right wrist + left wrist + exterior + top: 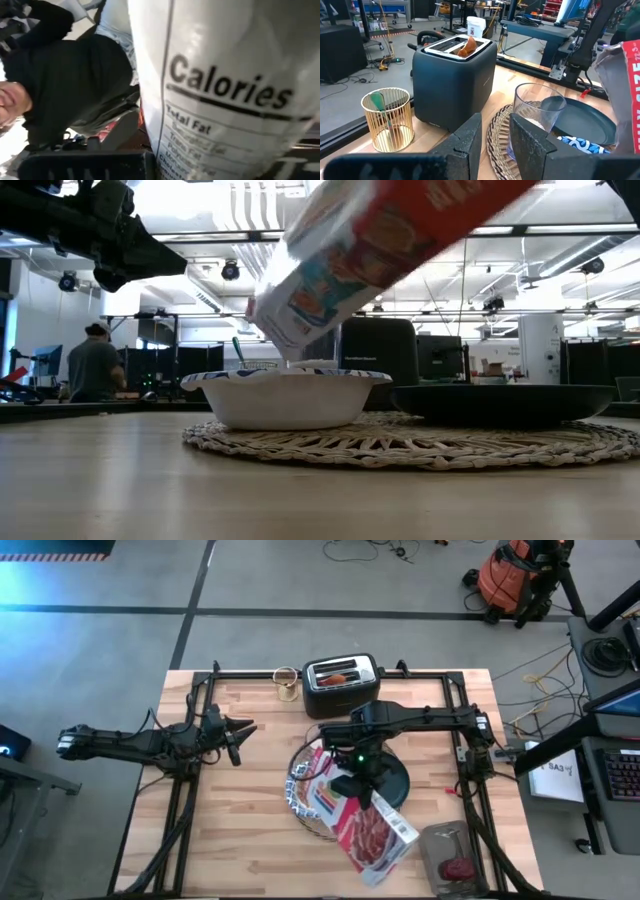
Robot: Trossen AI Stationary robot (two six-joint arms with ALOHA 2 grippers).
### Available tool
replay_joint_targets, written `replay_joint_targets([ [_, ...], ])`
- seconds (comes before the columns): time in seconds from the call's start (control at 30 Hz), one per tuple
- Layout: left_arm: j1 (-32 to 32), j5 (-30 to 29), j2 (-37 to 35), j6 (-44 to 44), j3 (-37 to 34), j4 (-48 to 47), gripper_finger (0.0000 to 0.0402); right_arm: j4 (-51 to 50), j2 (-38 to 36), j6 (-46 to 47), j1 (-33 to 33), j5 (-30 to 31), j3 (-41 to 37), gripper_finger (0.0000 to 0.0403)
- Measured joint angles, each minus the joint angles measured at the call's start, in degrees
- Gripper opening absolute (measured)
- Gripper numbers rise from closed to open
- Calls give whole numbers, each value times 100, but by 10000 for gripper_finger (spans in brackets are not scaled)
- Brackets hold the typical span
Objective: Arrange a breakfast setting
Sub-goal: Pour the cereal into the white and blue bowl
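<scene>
Item: tall printed cardboard cereal box [352, 812], clamped in my right hand [362, 783], long axis tilted, mouth directly above blue-and-white patterned bowl [285, 393]; left hand [240, 730] half-open, empty, near surface's left edge.

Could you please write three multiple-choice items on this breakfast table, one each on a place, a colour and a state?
1. Where does the bowl stand?
A. on the woven placemat
B. on the toaster
C. on the bare wood

2. What colour is the toaster?
A. white
B. black
C. red

3. How is the cereal box held?
A. upright on the table
B. flat on the plate
C. tilted over the bowl in the right gripper

Answers: 1 A, the low view shows the bowl on the straw mat. 2 B, its body is black in the left wrist view. 3 C, the box slants down toward the bowl in the low view.
</scene>
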Motion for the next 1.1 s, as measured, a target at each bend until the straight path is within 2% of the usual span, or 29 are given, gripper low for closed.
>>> replay_joint_targets([
  [0.4,0,-2,0,0,0,2,83,-78,-107,-1031,13,280,-8,43],
  [0.63,-1,-4,-1,-2,0,91,83,-80,-410,-1770,11,537,-8,43],
  [0.77,1,-4,0,-3,0,190,83,-83,-704,-2362,13,935,-8,43],
  [1.1,1,-4,-2,-210,0,234,83,-86,-1664,-3678,13,2396,-11,43],
])
